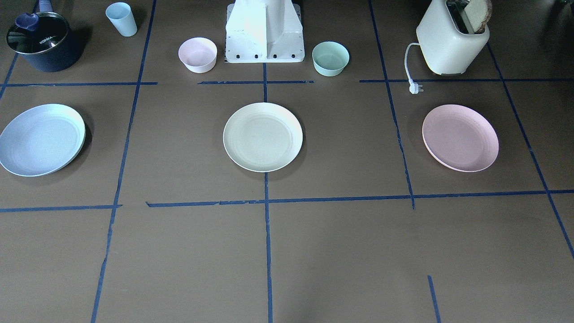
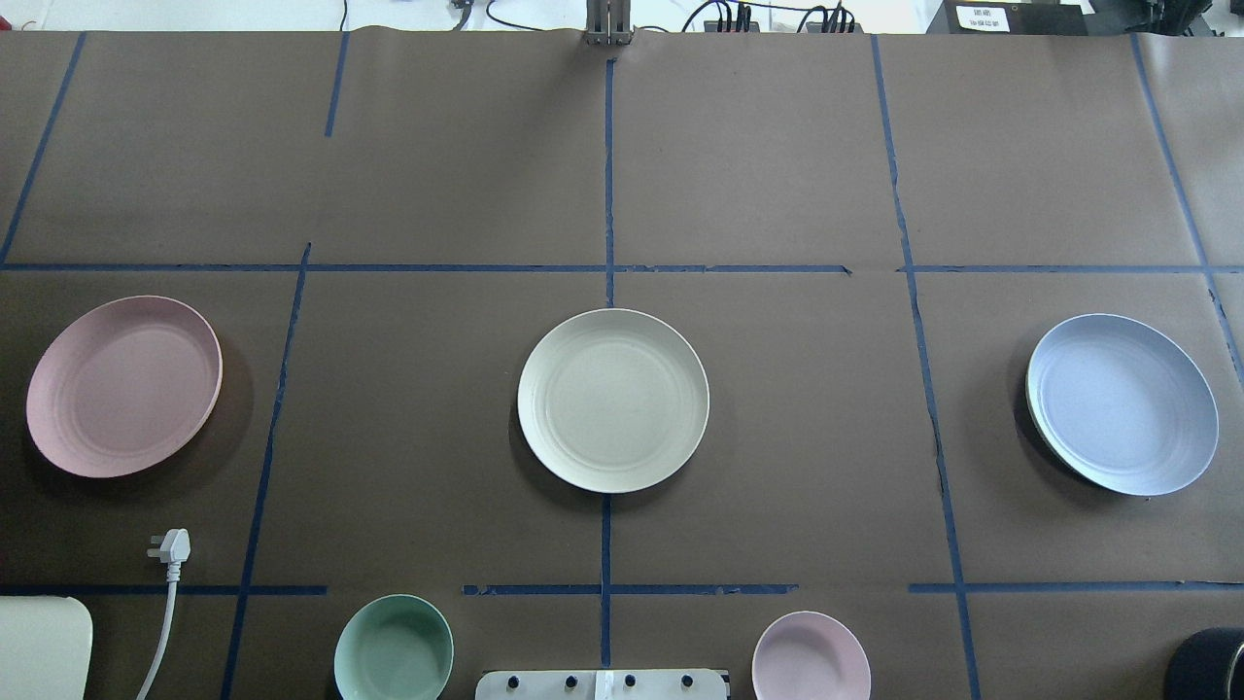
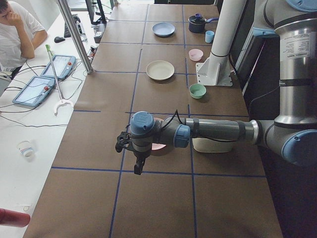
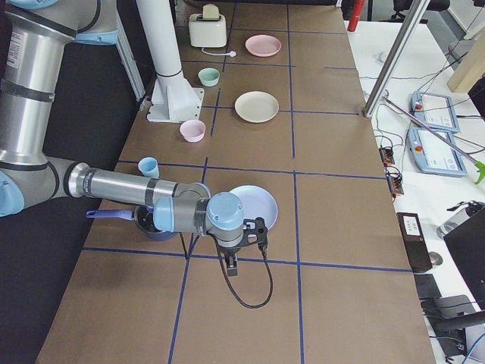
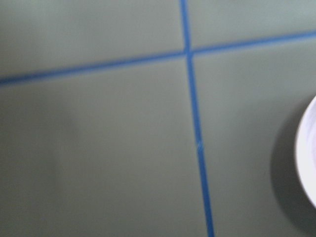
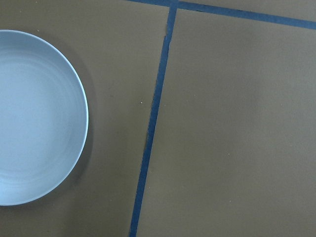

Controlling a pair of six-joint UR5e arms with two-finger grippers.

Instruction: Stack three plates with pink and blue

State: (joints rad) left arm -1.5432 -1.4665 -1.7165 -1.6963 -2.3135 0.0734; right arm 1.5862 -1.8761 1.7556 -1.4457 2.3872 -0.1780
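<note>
Brown table point(image 1: 358, 260), gridded with blue tape point(image 1: 267, 251). Faint rings on a pale pink plate point(image 1: 460, 137), a cream plate point(image 1: 263, 137), a light blue plate point(image 1: 41, 139). Also a mint-green bowl point(image 1: 330, 58) and a pink bowl point(image 1: 197, 54).

2 silver arms point(image 3: 218, 130), pale blue joint caps point(image 3: 142, 122) (black cable point(image 4: 251, 305)), white bolted pedestal point(image 1: 264, 31).

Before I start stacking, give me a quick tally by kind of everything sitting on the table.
Plates: 3 (cream plate, pink plate, blue plate)
Bowls: 2 (green bowl, pink bowl)
Cups: 1 (blue cup)
Pots: 1 (lidded saucepan)
Toasters: 1 (toaster)
Bread: 1 (bread slice, in the toaster)
Total: 9
</note>
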